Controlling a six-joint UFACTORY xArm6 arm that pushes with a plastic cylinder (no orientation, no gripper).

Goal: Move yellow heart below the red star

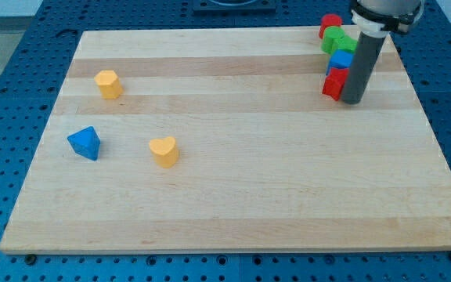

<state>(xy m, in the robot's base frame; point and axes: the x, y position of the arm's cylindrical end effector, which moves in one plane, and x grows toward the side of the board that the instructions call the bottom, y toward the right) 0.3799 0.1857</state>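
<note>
The yellow heart (164, 151) lies on the wooden board (241, 196), left of centre. A cluster of blocks sits at the view's top right: a red block (330, 24) at the top, a green block (338, 39) under it, a blue block (340, 59), then a second red block (334, 83) lowest. I cannot tell which red block is the star. My tip (353, 102) rests on the board just right of the lower red block, touching or nearly touching it, and far to the right of the yellow heart.
A second yellow block (109, 83), of an angular shape, lies at the upper left. A blue triangular block (84, 143) lies left of the heart. The board rests on a blue perforated table (6, 157).
</note>
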